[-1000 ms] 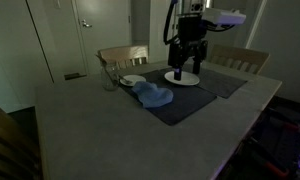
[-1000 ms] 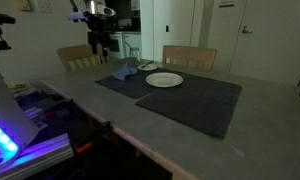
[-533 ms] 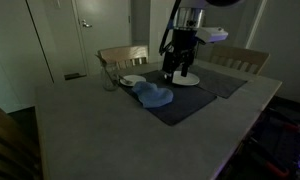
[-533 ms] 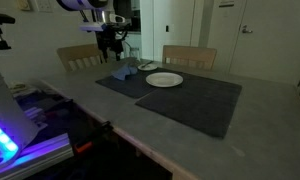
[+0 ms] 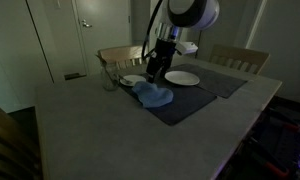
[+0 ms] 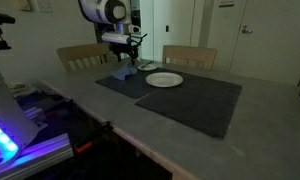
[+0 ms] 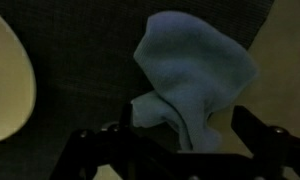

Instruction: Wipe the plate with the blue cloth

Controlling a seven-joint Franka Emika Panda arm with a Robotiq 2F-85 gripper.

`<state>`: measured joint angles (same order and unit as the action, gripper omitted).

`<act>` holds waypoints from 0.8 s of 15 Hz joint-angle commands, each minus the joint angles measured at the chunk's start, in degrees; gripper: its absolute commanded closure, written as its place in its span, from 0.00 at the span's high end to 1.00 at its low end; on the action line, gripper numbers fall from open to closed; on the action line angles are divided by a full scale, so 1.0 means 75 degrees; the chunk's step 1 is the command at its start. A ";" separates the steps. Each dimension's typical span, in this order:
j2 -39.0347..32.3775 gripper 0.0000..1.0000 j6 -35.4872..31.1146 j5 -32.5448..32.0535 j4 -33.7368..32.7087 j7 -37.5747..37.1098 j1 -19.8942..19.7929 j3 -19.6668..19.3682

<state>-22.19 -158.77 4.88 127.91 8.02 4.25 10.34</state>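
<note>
The blue cloth [image 5: 154, 96] lies crumpled on a dark placemat [image 5: 190, 106]; it also shows in the other exterior view [image 6: 120, 73]. The white plate [image 5: 182, 77] sits on the neighbouring mat just beyond it and shows there too [image 6: 164, 80]. My gripper [image 5: 153, 79] hangs just above the cloth, as also seen from the other side [image 6: 127, 67]. In the wrist view the gripper [image 7: 185, 138] is open, with its dark fingers [image 7: 252, 132] either side of the cloth's [image 7: 195, 72] near end. The plate's rim [image 7: 8, 85] is at the left edge.
A small plate [image 5: 133, 80] and a drinking glass [image 5: 109, 80] stand next to the cloth at the table's far side. Two wooden chairs [image 5: 123, 56] stand behind the table. A large dark placemat [image 6: 195, 100] covers the table's middle.
My gripper has moved across to the blue cloth and come down over it. The cloth and plate have not moved.
</note>
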 commanded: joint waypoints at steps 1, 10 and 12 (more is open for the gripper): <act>-0.1004 1.00 0.0084 0.0166 -0.1152 0.1041 -0.0481 0.0448; -0.2101 1.00 0.0470 0.0102 -0.1913 0.1980 -0.1065 0.1117; -0.2169 1.00 0.0524 0.0095 -0.1950 0.2048 -0.1122 0.1181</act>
<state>-37.01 -157.08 4.96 115.04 20.77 -2.20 17.38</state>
